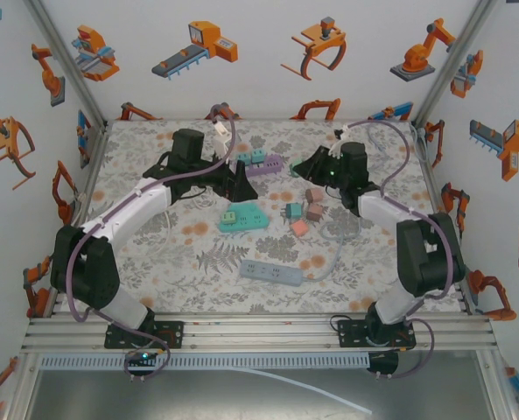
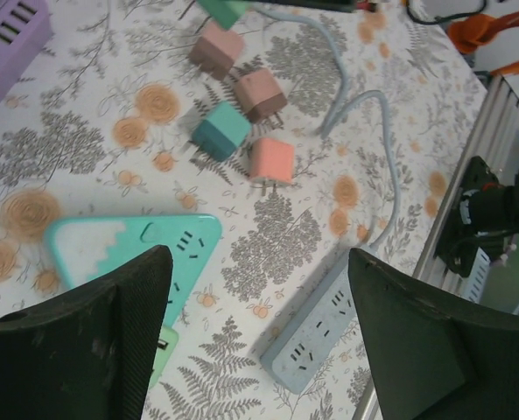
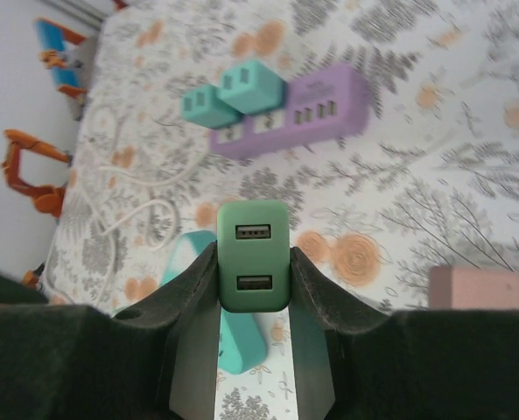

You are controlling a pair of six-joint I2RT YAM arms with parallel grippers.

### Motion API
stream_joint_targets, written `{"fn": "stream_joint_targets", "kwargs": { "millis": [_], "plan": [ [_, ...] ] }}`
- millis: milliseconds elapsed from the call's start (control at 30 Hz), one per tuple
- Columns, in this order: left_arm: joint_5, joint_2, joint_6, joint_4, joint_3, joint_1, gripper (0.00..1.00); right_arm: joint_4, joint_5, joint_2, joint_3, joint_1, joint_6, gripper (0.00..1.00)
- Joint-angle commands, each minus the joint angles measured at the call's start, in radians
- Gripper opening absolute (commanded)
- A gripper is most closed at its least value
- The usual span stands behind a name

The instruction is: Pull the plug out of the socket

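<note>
**Green plug held in right tool, left tool wide and empty**

The green plug [image 3: 252, 255], with two USB ports on its face, is gripped between the fingers of the right tool [image 3: 254, 262]. It is held above the surface [image 1: 198, 254], apart from every socket strip. In the top view this tool [image 1: 306, 164] is seen in the upper middle of the frame, right of centre.

The left tool [image 2: 255, 289] is spread wide, and nothing is held between its fingers [image 2: 128, 306]. It is poised over the teal triangular socket [image 2: 128, 249], which lies flat at the centre of the top view.

A purple socket strip [image 3: 303, 114] is found in the upper middle of the right wrist view, with two teal plugs [image 3: 252, 86] seated side by side at its left end.

Four loose plugs are scattered in the upper middle of the left wrist view: a pink plug [image 2: 215, 48], a brownish plug [image 2: 259, 94], a dark teal plug [image 2: 221, 131] and a salmon plug [image 2: 270, 160]. They lie close together, and whether any touch cannot be told.

A blue-grey socket strip [image 1: 270, 273] lies below centre in the top view, its cable [image 2: 377, 149] curving up and to the right.
</note>
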State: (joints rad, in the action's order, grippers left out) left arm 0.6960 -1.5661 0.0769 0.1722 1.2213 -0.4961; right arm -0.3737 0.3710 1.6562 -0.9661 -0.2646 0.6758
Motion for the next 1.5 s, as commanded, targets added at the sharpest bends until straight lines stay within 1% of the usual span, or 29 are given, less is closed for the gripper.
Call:
{"fn": "stream_joint_targets", "kwargs": {
  "millis": [0, 133, 200, 367, 433, 567, 733, 800, 1067, 1300, 1467],
  "plan": [
    [0.137, 0.045, -0.063, -0.062, -0.008, 0.001, 0.81, 0.155, -0.046, 0.059, -0.106, 0.006, 0.032, 0.00],
    [0.152, 0.065, -0.086, -0.080, -0.027, -0.006, 0.90, 0.226, -0.043, 0.136, -0.156, 0.006, 0.029, 0.00],
    [0.147, 0.069, -0.094, -0.074, -0.029, -0.009, 0.92, 0.228, -0.040, 0.163, -0.166, 0.006, 0.026, 0.00],
    [0.124, 0.068, -0.112, -0.058, -0.027, -0.012, 0.97, 0.240, 0.011, 0.245, -0.212, 0.003, 0.015, 0.06],
    [0.116, 0.066, -0.118, -0.053, -0.028, -0.013, 0.98, 0.249, 0.007, 0.267, -0.227, -0.002, 0.018, 0.08],
    [0.096, 0.063, -0.128, -0.042, -0.026, -0.015, 1.00, 0.262, -0.025, 0.298, -0.242, -0.017, 0.018, 0.15],
    [0.073, 0.066, -0.133, -0.037, -0.026, -0.016, 0.99, 0.325, -0.083, 0.310, -0.260, -0.025, 0.011, 0.29],
    [0.050, 0.065, -0.135, -0.031, -0.026, -0.017, 0.99, 0.346, -0.111, 0.304, -0.252, -0.025, 0.011, 0.34],
    [-0.061, 0.085, -0.133, -0.036, -0.039, -0.017, 0.98, 0.406, -0.180, 0.246, -0.223, -0.026, -0.024, 0.48],
    [-0.185, 0.097, -0.128, -0.031, -0.050, -0.018, 0.98, 0.415, -0.213, 0.145, -0.207, -0.024, -0.086, 0.52],
    [-0.273, 0.104, -0.121, -0.029, -0.055, -0.016, 0.98, 0.353, -0.208, 0.035, -0.190, -0.039, -0.177, 0.55]
  ]
}}
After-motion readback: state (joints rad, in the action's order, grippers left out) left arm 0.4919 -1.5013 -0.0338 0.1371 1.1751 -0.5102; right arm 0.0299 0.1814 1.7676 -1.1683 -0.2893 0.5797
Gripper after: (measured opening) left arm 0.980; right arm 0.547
